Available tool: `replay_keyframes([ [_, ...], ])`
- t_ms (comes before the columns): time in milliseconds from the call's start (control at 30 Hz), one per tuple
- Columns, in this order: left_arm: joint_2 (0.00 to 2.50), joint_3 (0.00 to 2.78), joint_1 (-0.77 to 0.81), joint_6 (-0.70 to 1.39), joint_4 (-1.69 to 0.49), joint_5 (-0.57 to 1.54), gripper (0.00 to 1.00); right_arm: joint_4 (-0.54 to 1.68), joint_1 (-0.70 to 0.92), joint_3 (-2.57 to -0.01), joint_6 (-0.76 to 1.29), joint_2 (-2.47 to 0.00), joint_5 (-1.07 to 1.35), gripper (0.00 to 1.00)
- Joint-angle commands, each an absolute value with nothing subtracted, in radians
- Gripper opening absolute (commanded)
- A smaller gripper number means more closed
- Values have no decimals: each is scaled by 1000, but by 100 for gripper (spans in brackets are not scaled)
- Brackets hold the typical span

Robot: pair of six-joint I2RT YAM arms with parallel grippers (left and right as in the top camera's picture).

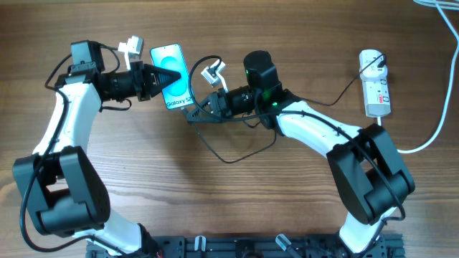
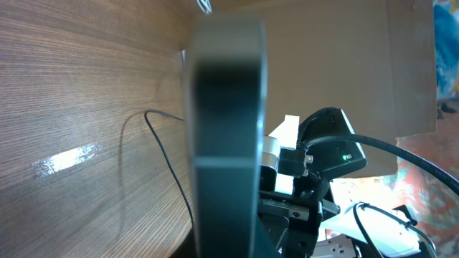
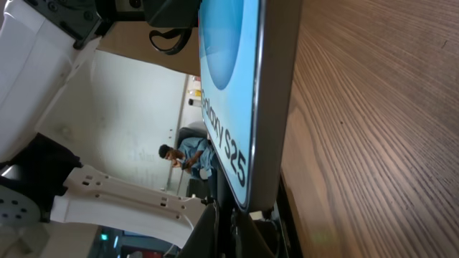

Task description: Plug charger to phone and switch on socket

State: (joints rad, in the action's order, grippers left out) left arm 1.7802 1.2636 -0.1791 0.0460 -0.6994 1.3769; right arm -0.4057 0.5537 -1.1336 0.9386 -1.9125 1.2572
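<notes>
The phone (image 1: 174, 66) is held tilted in the air above the table's back left, teal screen up, its white strip towards the centre. My left gripper (image 1: 162, 77) is shut on its left side, and in the left wrist view the phone's dark edge (image 2: 226, 122) fills the middle. At the strip end my right gripper (image 1: 194, 110) is shut on the charger, whose thin black cable (image 1: 231, 160) loops over the table towards the socket (image 1: 375, 92) at the far right. The right wrist view shows the phone (image 3: 231, 79) just above the shut fingers (image 3: 215, 229); the connector tip is hidden.
A thick white cord (image 1: 439, 127) curves from the socket along the right edge. The right arm (image 2: 326, 147) stands close behind the phone in the left wrist view. Bare wood table (image 1: 237, 208) lies in front of both arms.
</notes>
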Motion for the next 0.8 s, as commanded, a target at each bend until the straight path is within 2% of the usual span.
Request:
replay_keyframes([
  [0,1763,1257,-159,35,-727,1420,4,-435,517,-1156,940,-1921,1058,4],
  [167,1763,1257,-159,42,-727,1420,4,-453,553,-1156,939,-1921,935,4],
  [433,1763,1257,-159,42,-727,1420,4,-609,596,-1156,1024,-1921,806,4],
  [767,1763,1257,-159,41,-726,1419,4,-616,583,-1156,947,-1921,941,4],
])
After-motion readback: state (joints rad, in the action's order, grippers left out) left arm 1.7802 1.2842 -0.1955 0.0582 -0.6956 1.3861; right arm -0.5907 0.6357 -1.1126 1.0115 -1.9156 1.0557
